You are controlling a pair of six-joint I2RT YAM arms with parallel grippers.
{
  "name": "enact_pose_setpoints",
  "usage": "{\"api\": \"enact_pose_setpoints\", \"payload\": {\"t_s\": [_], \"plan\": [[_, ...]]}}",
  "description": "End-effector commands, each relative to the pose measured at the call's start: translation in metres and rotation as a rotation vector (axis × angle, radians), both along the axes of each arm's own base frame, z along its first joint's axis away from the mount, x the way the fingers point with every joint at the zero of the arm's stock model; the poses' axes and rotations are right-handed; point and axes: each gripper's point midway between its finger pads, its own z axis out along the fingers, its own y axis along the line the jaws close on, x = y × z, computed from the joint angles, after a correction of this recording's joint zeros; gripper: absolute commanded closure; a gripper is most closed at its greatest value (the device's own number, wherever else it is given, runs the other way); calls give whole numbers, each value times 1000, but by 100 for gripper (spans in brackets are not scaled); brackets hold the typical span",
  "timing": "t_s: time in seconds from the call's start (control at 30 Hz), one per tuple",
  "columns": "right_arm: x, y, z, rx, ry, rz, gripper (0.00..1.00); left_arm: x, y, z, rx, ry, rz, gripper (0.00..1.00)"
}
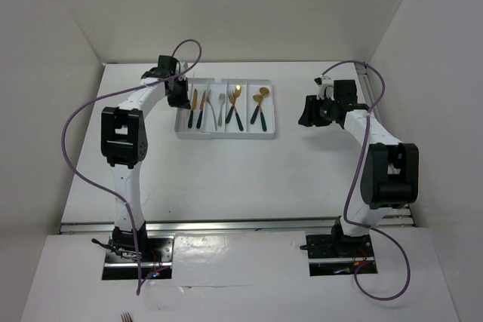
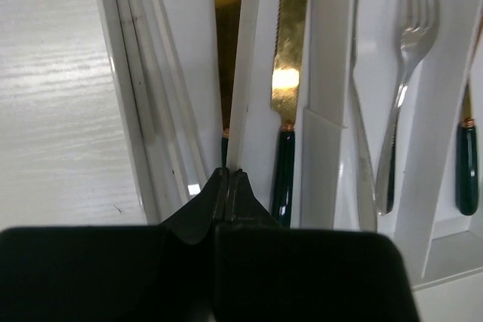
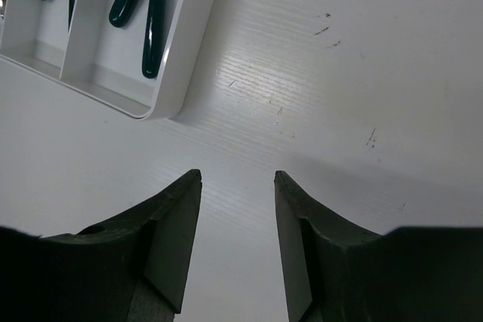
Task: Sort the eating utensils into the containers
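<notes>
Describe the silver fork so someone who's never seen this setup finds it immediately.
Look at the white tray at the far side of the table. Near its middle, right of the gold-bladed knives, lies the silver fork. It is silver all over, while the gold forks on its right have dark handles.

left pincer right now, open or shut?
Shut. In the left wrist view the left pincer has both tips pressed together with just a thin white chopstick between them, over the left compartment of the white tray.
</notes>
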Motion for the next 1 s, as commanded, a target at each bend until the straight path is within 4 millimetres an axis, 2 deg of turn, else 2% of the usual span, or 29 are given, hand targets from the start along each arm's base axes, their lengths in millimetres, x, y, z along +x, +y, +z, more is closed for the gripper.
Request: {"api": "enact_pose_setpoints", "payload": {"t_s": [0.0,0.1,0.2,0.3,0.4,0.47,0.53,0.57,0.7,0.73,0.8,0.97], "plan": [[5,2,18,-15,-66,16,49,-14,14,-9,18,40,19,100],[5,2,18,-15,-66,16,49,-26,24,-21,16,82,45,100],[7,2,18,-15,-67,16,49,-34,34,-25,12,104,74,100],[7,2,18,-15,-67,16,48,-37,35,-25,17,113,66,100],[8,2,15,-15,-58,16,44,-40,34,-26,15,124,52,86],[8,2,15,-15,-58,16,41,-38,34,-12,13,93,52,73],[10,2,18,-15,-67,16,41,-39,30,-7,-2,65,34,66],[10,2,18,-15,-67,16,41,-37,27,9,-19,24,25,57],[10,2,22,-15,-76,16,41,-33,16,35,-41,-71,-23,42],[10,2,22,-15,-76,16,41,-34,5,35,-36,-73,-56,42],[7,2,22,-15,-76,16,41,-34,0,42,-36,-73,-65,50],[7,3,22,-8,-76,22,41,-37,-13,20,-26,-25,-89,65]]}}
